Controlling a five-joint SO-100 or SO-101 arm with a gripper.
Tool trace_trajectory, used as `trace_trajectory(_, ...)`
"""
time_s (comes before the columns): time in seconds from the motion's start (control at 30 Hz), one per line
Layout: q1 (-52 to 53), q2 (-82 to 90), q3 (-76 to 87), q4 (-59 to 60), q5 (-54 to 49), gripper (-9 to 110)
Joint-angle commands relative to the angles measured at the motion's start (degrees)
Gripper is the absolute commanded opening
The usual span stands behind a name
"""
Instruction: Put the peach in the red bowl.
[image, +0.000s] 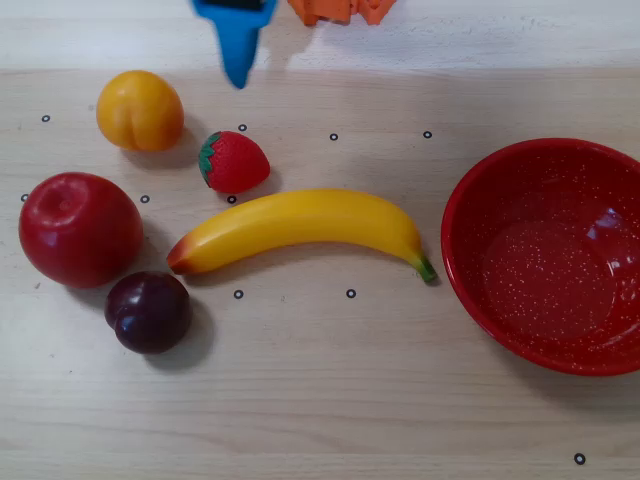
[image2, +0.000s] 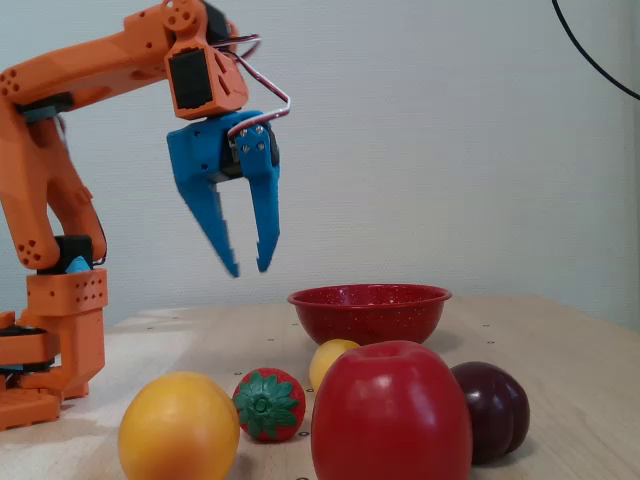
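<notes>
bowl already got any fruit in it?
No: in the overhead view the red bowl is empty, and the peach sits on the table far to its left.

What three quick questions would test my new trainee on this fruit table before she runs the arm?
1. True or false: the peach already lies in the red bowl.
2. In the overhead view, which fruit lies nearest the bowl? A) apple B) banana C) plum
3. Fill in: the gripper hangs above the table holding ____.

Key: 1 false; 2 B; 3 nothing, its jaws stand slightly apart.
</notes>
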Motion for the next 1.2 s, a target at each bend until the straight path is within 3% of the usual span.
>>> trace_trajectory(0.0,-5.0,0.9,-6.5,3.7,4.8,18)
trace_trajectory(0.17,-14.1,-1.6,-8.6,7.6,15.6,40)
trace_trajectory(0.37,-24.0,-4.2,-9.6,8.5,29.3,58)
trace_trajectory(0.6,-32.4,-10.0,-9.8,6.7,40.7,63)
trace_trajectory(1.17,-39.7,-20.4,-6.6,-4.3,54.9,67)
